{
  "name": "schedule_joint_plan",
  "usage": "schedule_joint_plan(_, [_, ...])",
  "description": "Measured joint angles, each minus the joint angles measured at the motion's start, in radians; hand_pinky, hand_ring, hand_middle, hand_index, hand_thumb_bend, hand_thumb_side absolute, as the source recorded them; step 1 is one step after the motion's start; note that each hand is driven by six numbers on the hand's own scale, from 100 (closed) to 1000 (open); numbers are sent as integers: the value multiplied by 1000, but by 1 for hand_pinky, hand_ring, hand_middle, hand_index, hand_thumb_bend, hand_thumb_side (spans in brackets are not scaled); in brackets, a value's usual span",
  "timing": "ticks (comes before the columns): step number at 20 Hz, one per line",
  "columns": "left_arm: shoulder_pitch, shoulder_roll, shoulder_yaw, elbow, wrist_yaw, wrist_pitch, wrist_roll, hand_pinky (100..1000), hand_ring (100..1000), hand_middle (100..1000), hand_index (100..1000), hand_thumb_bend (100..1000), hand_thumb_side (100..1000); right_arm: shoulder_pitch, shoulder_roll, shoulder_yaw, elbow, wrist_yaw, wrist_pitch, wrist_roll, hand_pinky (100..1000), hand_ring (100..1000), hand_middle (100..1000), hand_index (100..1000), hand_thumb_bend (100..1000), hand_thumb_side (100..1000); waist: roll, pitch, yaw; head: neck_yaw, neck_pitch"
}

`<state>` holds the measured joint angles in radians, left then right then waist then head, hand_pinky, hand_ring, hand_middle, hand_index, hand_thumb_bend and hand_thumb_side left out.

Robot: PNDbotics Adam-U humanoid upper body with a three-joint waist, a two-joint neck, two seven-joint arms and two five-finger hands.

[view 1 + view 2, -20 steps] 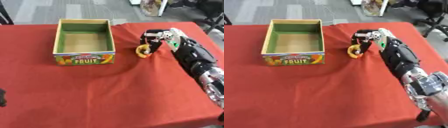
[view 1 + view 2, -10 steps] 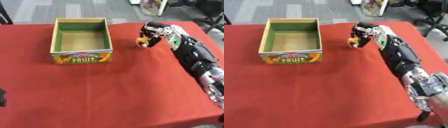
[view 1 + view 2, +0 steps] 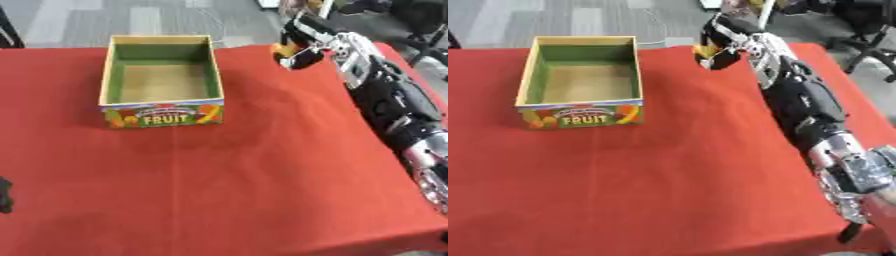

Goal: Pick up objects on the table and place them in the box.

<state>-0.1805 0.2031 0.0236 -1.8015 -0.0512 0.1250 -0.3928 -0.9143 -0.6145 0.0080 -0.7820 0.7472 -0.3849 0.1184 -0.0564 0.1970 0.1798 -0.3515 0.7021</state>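
Observation:
An open cardboard box (image 3: 161,107) printed with "FRUIT" stands on the red table (image 3: 245,180) at the upper left, its inside bare. My right hand (image 3: 302,42) hangs in the air near the table's far edge, right of the box. Its fingers are curled round a small yellow-orange object (image 3: 282,49), of which only a bit shows at the hand's left side. A dark bit of my left hand (image 3: 4,194) shows at the lower left edge; too little is visible to read it.
My right arm (image 3: 394,105) runs along the table's right side. Grey floor and black office chairs (image 3: 420,15) lie beyond the far edge.
My right hand has lifted the yellow-orange object off the table and carried it up and toward the far edge, a little leftward.

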Motion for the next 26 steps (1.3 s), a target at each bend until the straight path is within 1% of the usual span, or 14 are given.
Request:
schedule_joint_plan(3, [0, 0, 0, 0, 0, 0, 0, 508, 499, 545, 544, 276, 376, 0, 0, 12, -16, -23, -2, -38, 196, 168, 170, 249, 191, 100, 0, 0, 0, 0, 0])
schedule_joint_plan(6, [0, 0, 0, 0, 0, 0, 0, 508, 498, 545, 544, 275, 376, -4, 1, 25, -40, -37, -6, -52, 198, 169, 171, 250, 189, 100, 3, 0, 1, -2, 0])
schedule_joint_plan(11, [0, 0, 0, 0, 0, -1, -1, 508, 499, 545, 544, 275, 376, -32, 15, 50, -80, -38, -15, -47, 203, 173, 175, 252, 192, 100, 5, 0, 13, -9, 0])
schedule_joint_plan(14, [-1, 0, -1, 0, 0, -2, -3, 508, 499, 545, 544, 274, 377, -46, 34, 67, -98, -30, -26, -37, 205, 175, 177, 254, 193, 100, 4, 0, 24, -17, 0])
schedule_joint_plan(20, [-15, -1, -14, 0, 3, -2, -15, 508, 498, 545, 544, 274, 376, -80, 87, 99, -112, 16, -55, -10, 210, 180, 181, 257, 191, 100, -1, 2, 73, -41, -2])
schedule_joint_plan(23, [-26, -2, -23, 0, 4, -3, -24, 508, 498, 545, 544, 273, 376, -95, 119, 113, -113, 44, -69, 1, 213, 182, 183, 259, 187, 100, -2, 8, 102, -57, -10])
schedule_joint_plan(26, [-30, -2, -28, 0, 6, -3, -31, 508, 498, 545, 544, 273, 376, -100, 139, 117, -108, 60, -79, 7, 213, 182, 183, 259, 187, 100, -4, 9, 109, -66, -11])
